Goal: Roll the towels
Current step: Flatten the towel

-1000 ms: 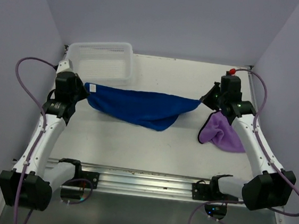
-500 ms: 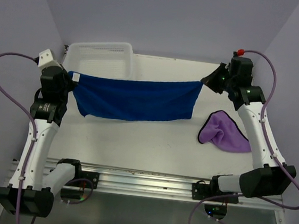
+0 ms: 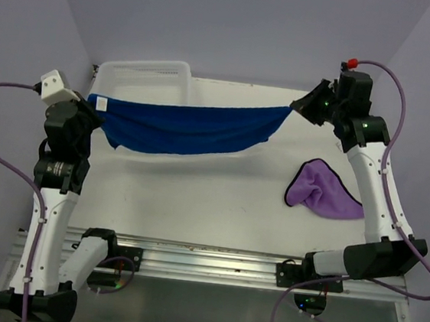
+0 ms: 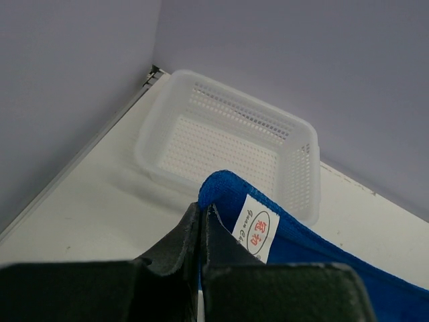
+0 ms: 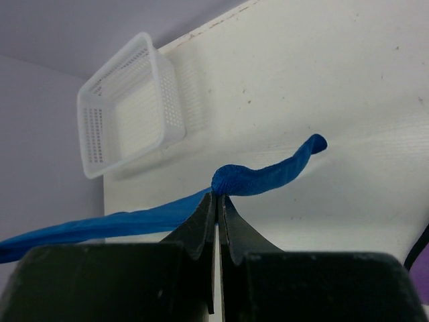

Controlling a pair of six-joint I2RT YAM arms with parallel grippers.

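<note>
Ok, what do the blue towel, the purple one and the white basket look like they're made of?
Blue towel: soft fuzzy cloth, likely microfiber; it sags where it hangs and has a sewn label. Purple towel: similar matte plush cloth, dark edge. Basket: white, slightly glossy plastic, molded with rows of small holes.
</note>
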